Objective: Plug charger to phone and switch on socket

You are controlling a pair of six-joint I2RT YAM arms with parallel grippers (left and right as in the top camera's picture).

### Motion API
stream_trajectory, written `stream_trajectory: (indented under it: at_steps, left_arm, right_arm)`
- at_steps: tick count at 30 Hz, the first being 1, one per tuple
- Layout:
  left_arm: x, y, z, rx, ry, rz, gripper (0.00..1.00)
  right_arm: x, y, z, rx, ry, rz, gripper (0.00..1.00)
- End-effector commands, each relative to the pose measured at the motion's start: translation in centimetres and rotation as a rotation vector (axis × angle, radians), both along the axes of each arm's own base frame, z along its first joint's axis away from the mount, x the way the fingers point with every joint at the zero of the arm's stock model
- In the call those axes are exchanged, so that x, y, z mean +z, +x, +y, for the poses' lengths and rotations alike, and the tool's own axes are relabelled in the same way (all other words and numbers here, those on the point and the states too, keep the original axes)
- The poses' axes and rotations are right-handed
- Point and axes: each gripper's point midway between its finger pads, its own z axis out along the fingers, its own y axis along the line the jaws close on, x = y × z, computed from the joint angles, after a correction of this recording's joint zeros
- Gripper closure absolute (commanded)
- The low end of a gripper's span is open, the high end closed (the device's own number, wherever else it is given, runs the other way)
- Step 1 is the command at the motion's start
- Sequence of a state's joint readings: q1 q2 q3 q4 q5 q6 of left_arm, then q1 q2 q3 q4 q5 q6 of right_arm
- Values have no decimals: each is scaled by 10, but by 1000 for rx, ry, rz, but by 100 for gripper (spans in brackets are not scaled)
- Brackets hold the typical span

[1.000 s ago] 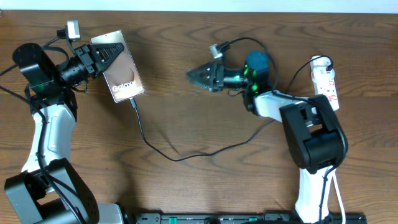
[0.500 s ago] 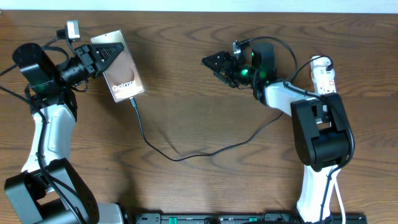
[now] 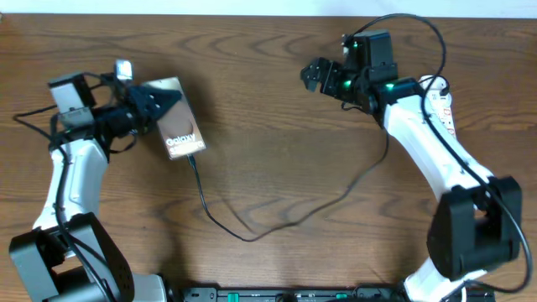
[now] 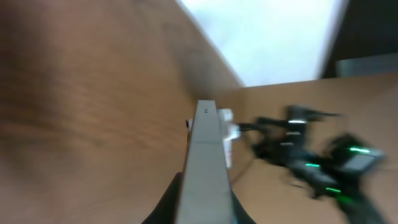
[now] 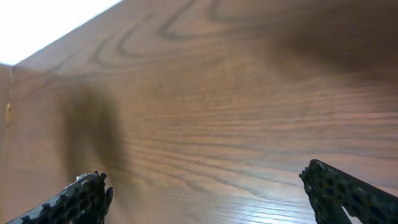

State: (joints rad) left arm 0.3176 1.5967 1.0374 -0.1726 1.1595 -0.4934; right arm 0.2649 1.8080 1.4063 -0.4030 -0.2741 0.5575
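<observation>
Wood-grain table (image 3: pixel 277 109): the left gripper (image 3: pixel 164 101) pinches the phone (image 3: pixel 183 134), charger cable (image 3: pixel 252 236) at its end, while the right gripper (image 3: pixel 312 74) hangs spread.

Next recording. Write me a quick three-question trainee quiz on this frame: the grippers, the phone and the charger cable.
1. True or false: the right gripper is shut on something.
2. What does the left gripper hold? A the phone; B a screwdriver; C nothing.
3. In the overhead view, at which edge of the phone does the charger meet it?

Key: 1 false, its fingers are spread with nothing between them. 2 A. 3 the short edge nearest the robot bases.
</observation>
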Motion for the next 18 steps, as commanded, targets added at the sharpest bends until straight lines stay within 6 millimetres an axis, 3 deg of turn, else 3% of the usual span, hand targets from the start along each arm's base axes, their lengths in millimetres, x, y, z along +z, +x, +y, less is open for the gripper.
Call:
stream_trajectory:
  at_steps: [1, 10, 15, 18]
  left_arm:
    - [-22, 3, -4, 0, 216, -27, 93]
    - [-69, 3, -42, -85, 301, 73, 93]
    - [-111, 4, -47, -109, 284, 174, 93]
    - [-123, 4, -48, -113, 280, 200, 92]
  right_arm:
    - [15, 5, -20, -55, -133, -69, 1]
    - [8, -7, -15, -36, -159, -30, 1]
    - [7, -10, -10, -22, -164, -26, 1]
    - [6, -11, -10, -22, -165, -22, 1]
